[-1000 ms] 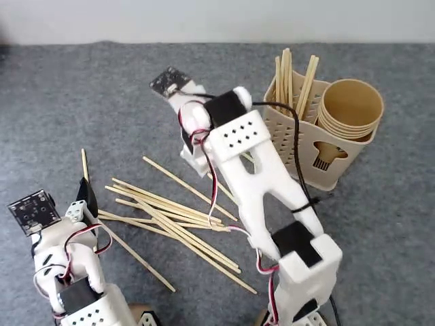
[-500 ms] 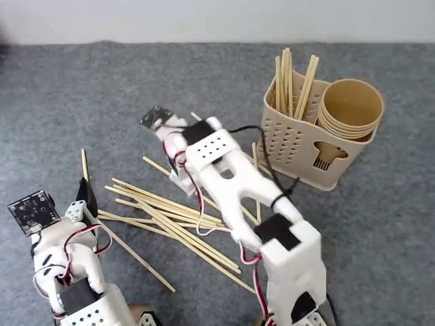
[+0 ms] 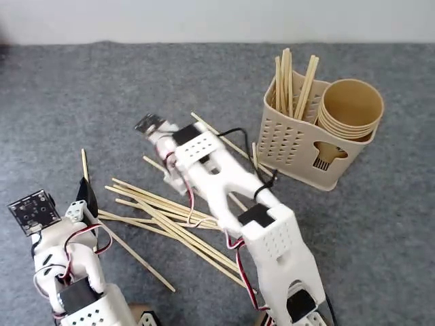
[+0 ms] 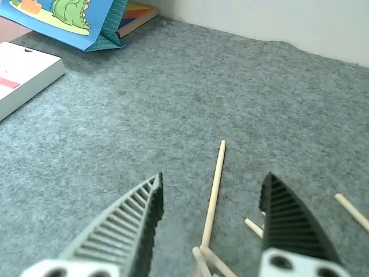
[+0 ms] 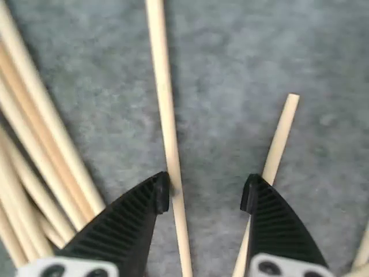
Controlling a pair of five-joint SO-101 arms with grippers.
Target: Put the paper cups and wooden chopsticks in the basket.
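At far right, the basket (image 3: 285, 144) is holding stacked cups (image 3: 350, 109) and chopsticks (image 3: 287, 71). The left gripper (image 4: 213, 180) and right gripper (image 5: 207, 180) are gaping wide, gripping nothing.

Right arm (image 3: 231, 183) is covering parts of the loose chopsticks (image 3: 160, 210) at frame centre. The basket (image 3: 289, 146) wall is hiding the paper cups (image 3: 350, 109) lower down. Left arm (image 3: 68, 272) is running off the bottom edge.

A grey, carpet-like mat (image 3: 81, 88) covered the table up to a plain white wall (image 3: 217, 20) along its far edge, where a blue illustrated book (image 4: 102, 24) lay near a flat white box (image 4: 23, 72).
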